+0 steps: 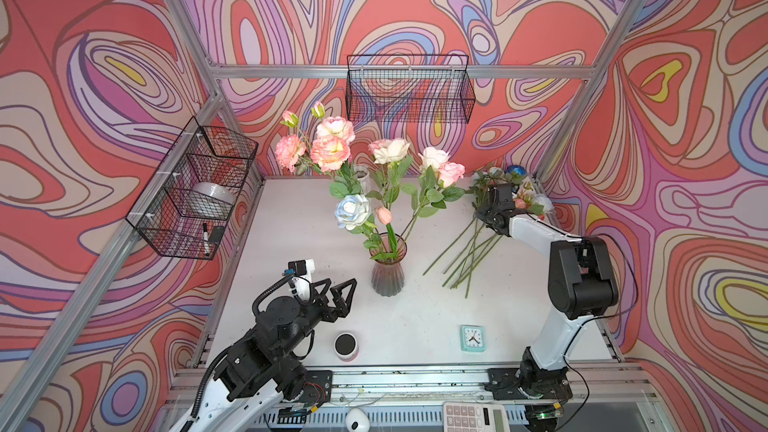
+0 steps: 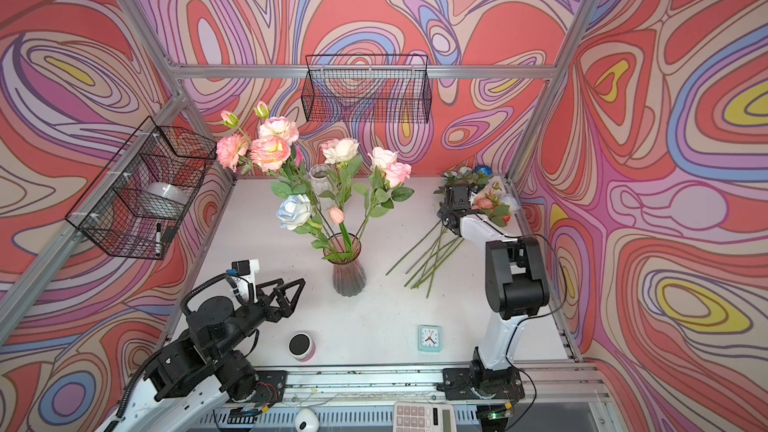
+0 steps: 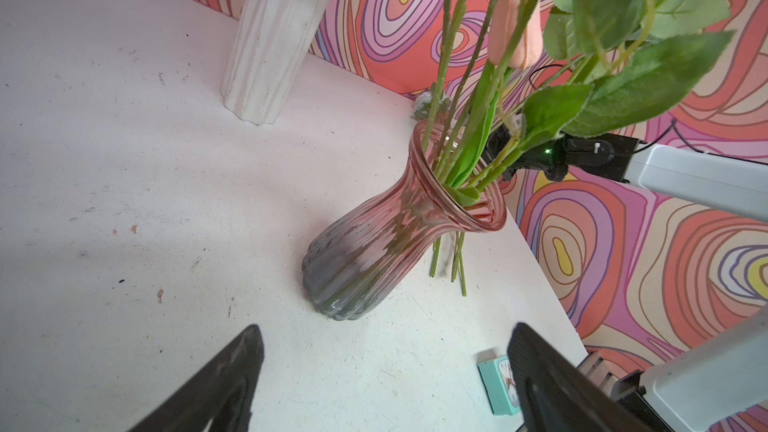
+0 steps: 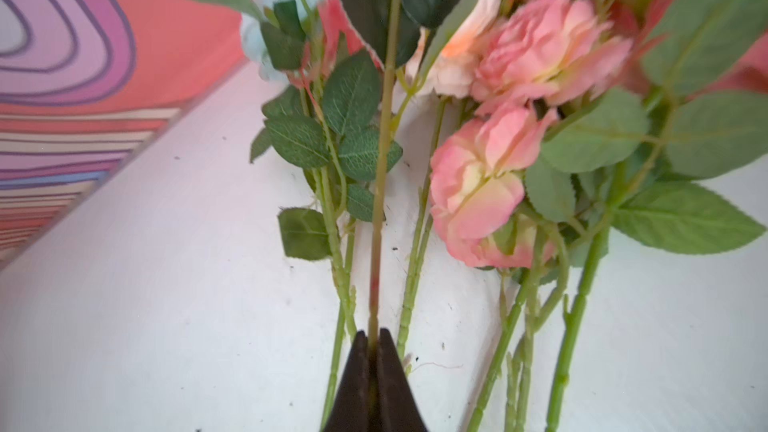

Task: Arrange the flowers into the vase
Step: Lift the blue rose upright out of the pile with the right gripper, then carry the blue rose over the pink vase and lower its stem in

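A ribbed pink-and-grey glass vase (image 1: 388, 270) (image 2: 348, 274) (image 3: 374, 251) stands mid-table holding several flowers (image 1: 332, 151) (image 2: 270, 151) with pink, cream and pale blue heads. More flowers (image 1: 465, 251) (image 2: 432, 255) lie in a pile at the back right, stems pointing forward. My right gripper (image 4: 373, 332) is shut on one olive-green stem (image 4: 384, 118) of that pile, among pink heads (image 4: 478, 189); its wrist (image 1: 496, 201) hides the jaws in both top views. My left gripper (image 1: 343, 282) (image 2: 293, 282) (image 3: 384, 328) is open and empty, left of the vase.
A white ribbed vase (image 3: 274, 35) (image 2: 320, 178) stands at the back behind the bouquet. A teal clock (image 1: 472, 338) and a pink cylinder with a black top (image 1: 346, 344) sit near the front edge. Wire baskets (image 1: 409, 89) (image 1: 191, 184) hang on the back and left walls.
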`<state>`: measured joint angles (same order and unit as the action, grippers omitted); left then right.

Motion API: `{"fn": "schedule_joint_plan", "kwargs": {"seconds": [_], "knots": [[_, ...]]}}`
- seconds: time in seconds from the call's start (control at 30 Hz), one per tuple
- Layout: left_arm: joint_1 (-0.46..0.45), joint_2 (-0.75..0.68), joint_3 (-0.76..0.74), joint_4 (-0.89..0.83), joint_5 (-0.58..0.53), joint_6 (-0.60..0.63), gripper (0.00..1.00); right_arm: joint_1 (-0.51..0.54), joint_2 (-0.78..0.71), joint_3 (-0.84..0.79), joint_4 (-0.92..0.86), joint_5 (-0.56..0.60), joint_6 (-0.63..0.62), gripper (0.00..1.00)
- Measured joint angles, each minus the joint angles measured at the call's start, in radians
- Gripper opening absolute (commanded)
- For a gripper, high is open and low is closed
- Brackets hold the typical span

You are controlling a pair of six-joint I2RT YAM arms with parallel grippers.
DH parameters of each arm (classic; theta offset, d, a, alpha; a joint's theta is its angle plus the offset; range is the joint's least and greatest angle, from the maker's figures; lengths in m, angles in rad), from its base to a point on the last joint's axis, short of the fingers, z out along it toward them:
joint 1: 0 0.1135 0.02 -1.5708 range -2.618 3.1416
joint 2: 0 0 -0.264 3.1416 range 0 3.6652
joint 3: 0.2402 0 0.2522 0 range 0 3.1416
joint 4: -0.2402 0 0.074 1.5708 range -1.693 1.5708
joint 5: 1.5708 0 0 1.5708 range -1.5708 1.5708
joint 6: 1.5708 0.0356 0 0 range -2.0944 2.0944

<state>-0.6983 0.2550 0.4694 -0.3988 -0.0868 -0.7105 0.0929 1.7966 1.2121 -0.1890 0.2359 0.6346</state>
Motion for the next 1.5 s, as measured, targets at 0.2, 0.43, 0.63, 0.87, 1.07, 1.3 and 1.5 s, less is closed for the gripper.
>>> {"fn": "schedule_joint_plan", "kwargs": {"seconds": [0.2,0.43,0.63,0.87,1.07,1.3,1.5], "knots": [[0.0,0.011,0.006,0.005,0.001,0.001,0.94,0.019,-0.154,-0.072,0.008,0.032,-0.027,0.0],[0.0,0.019,0.009,0.011,0.005,0.001,0.94,0.113,-0.348,-0.095,0.018,0.119,-0.094,0.0],[0.0,0.024,0.046,0.016,0.007,0.004,0.94,0.237,-0.539,-0.098,0.019,0.169,-0.153,0.0],[0.0,0.021,0.055,0.019,0.006,0.007,0.94,0.379,-0.734,-0.11,0.06,0.131,-0.241,0.0],[0.0,0.019,0.055,0.018,0.002,0.011,0.94,0.448,-0.844,-0.103,0.117,-0.016,-0.317,0.0],[0.0,0.014,0.06,0.018,-0.001,0.011,0.94,0.609,-0.769,0.019,0.168,-0.175,-0.391,0.0],[0.0,0.011,0.063,0.013,-0.001,0.011,0.94,0.782,-0.624,0.091,0.337,-0.219,-0.469,0.0]]}}
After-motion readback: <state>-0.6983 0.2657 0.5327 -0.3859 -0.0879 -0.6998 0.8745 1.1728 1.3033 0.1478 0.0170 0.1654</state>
